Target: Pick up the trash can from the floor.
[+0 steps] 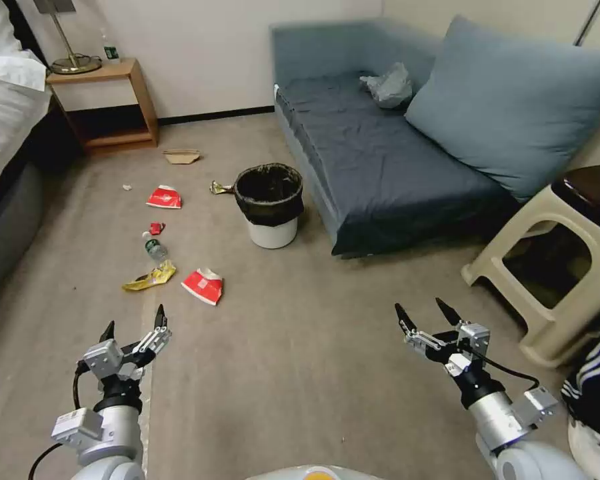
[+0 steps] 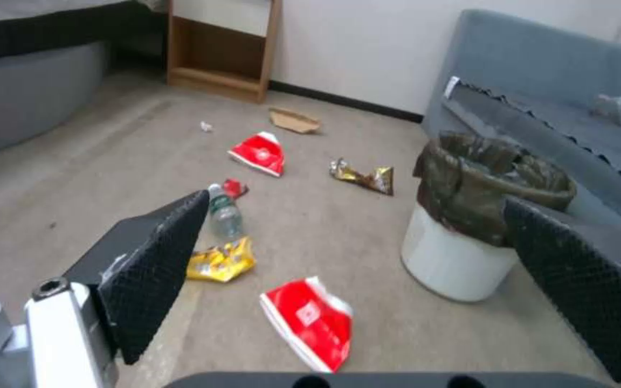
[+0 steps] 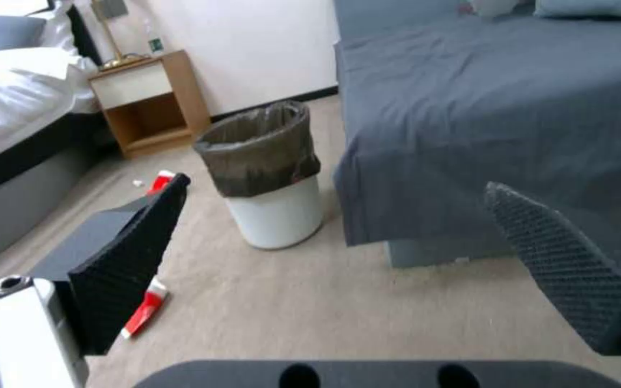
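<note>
1. One small round white plastic trash can [image 1: 269, 203] with a black bag liner stands upright on the tan carpet floor [image 1: 300, 347], just beside the blue-grey sofa [image 1: 380, 160].
2. Two flattened red-and-white paper cups [image 1: 203, 285] lie near it.
3. Left pincer [image 1: 133, 327] and right pincer [image 1: 428, 315], both spread open, empty, well apart from the can.

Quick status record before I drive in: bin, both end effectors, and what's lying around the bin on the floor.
trash can: upright on the floor, beside the sofa, black liner over rim
left end effector: open, held low, well short of the can
right end effector: open, held low, well short of the can
litter: two flattened red cups, bottle, yellow wrapper
can held: no
</note>
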You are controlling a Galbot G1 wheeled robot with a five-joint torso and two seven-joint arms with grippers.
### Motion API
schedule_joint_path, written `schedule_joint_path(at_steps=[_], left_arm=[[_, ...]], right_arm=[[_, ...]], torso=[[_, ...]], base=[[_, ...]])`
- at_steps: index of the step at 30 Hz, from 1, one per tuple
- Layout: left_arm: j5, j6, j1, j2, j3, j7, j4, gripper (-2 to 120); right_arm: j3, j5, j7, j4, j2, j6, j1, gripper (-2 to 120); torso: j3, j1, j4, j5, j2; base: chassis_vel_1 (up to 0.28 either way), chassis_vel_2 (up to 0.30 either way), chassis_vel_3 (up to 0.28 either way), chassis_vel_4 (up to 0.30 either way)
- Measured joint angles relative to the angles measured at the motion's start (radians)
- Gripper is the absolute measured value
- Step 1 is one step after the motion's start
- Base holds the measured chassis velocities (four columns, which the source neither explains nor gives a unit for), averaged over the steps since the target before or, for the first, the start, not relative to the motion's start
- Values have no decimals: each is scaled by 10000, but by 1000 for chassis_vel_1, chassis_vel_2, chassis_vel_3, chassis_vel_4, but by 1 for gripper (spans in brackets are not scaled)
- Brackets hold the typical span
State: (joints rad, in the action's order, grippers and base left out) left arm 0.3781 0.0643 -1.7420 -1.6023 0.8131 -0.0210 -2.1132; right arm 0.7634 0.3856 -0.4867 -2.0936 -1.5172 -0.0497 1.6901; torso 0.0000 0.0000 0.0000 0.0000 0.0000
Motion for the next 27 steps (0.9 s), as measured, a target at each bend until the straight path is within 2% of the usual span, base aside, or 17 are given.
schedule_joint_path(at_steps=[27], left_arm=[[24, -8, -23, 16, -16, -28, 1, 97]], right_arm=[[70, 113, -74, -80, 12, -9, 48, 100]], torso=[[1, 2, -1, -1, 0]], base=[[-158, 159, 157, -159]])
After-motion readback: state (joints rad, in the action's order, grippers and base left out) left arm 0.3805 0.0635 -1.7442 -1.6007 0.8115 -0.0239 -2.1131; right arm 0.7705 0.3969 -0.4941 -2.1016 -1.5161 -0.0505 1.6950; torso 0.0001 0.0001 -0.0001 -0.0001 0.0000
